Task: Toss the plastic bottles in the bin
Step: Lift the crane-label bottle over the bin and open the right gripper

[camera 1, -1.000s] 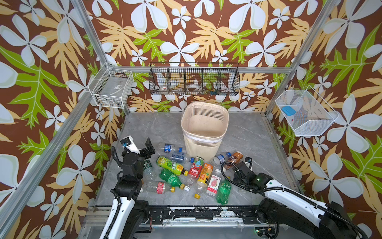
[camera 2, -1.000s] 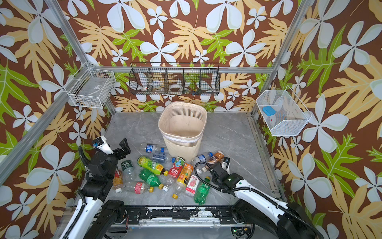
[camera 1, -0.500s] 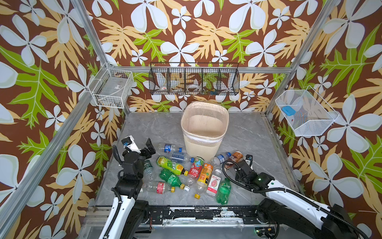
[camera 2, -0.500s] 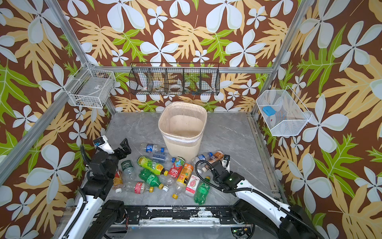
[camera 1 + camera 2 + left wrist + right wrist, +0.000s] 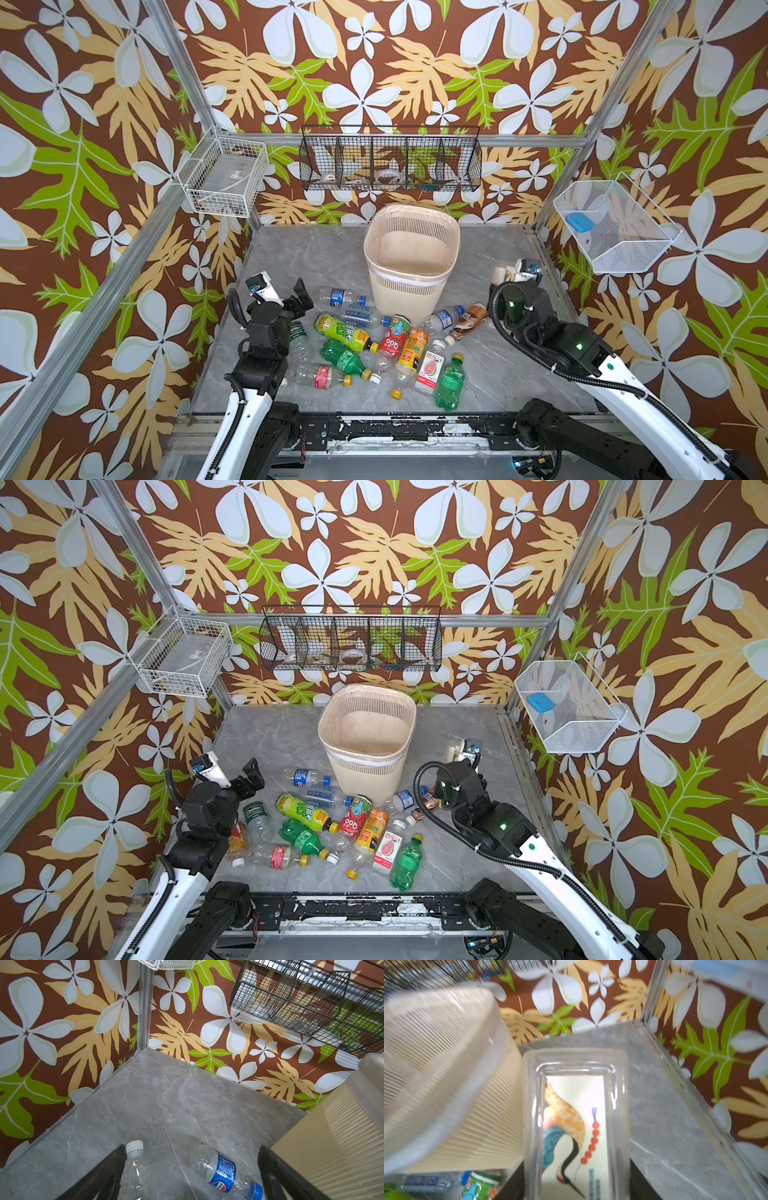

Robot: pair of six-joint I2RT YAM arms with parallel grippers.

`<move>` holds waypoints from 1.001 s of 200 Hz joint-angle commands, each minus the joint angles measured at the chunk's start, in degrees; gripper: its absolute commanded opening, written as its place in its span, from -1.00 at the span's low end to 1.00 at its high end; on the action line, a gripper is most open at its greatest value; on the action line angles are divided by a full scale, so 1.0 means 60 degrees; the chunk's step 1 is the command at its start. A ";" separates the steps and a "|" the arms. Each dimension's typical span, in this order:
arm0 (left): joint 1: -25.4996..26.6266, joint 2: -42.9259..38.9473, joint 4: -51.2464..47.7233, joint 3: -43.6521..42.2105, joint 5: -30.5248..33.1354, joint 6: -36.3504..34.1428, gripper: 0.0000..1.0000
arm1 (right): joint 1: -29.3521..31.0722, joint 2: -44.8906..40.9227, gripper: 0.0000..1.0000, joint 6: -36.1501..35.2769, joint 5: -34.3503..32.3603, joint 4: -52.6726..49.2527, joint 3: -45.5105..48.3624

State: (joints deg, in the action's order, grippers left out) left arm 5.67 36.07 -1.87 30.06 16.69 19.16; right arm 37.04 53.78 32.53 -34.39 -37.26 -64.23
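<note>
The crane-label bottle (image 5: 575, 1122), flat and clear, is clamped between the jaws of the right arm (image 5: 582, 353). It is held clear of the table (image 5: 494, 374), just beside the bin (image 5: 409, 293) on its right side and not yet over the rim. The likeliest failure, I judge, is a clip on that rim. The bottle hangs close to the ribbed wall, and a sideways sweep without more height could shove the light bin or twist the slick plastic in the grip. Letting go too soon would drop it down the outside of the bin. The wrist view is blurred, so I cannot tell how deep the jaws bite. The bottle's long axis runs across the jaws, roughly upright, with a broad face turned to the wrist camera. I cannot tell which end carries the cap. The other plastic bottles (image 5: 390, 345) lie on their sides in a loose heap on the table in front of the bin, pointing every way. The left arm (image 5: 266, 332) hovers at the heap's left edge, its jaws spread wide and empty. Below them on the table lie a blue-label bottle (image 5: 224, 1174) and a white-capped clear bottle (image 5: 136, 1167).
</note>
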 commanded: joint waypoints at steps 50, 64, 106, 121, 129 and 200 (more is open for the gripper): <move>-0.0008 0.0133 -0.0011 0.0131 0.0221 0.0003 1.00 | 0.0008 0.4231 -0.02 -0.3502 0.2470 0.2022 -0.5425; -0.0008 0.0165 -0.0011 0.0133 0.0222 0.0026 1.00 | -0.0004 0.5122 -0.01 -0.3787 0.2915 0.2067 -0.6116; -0.0008 0.0356 -0.0113 0.0233 0.0229 0.0071 1.00 | -0.0048 0.7118 -0.01 -0.4476 0.3487 0.1635 -0.7255; -0.0008 0.0389 -0.0128 0.0261 0.0236 0.0073 1.00 | -0.0106 0.7363 -0.01 -0.4550 0.3662 0.1618 -0.7255; -0.0009 0.0403 -0.0139 0.0263 0.0236 0.0060 1.00 | -0.0144 0.7496 -0.01 -0.4573 0.3752 0.1575 -0.7255; -0.0008 0.0589 -0.0300 0.0378 0.0310 0.0110 1.00 | -0.0240 0.7867 0.02 -0.4503 0.3937 0.1610 -0.6962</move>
State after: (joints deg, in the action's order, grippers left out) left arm 5.67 39.18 -3.09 31.53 17.76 19.53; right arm 35.62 100.77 5.72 -11.29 -28.29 -105.97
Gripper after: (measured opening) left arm 0.999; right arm 0.537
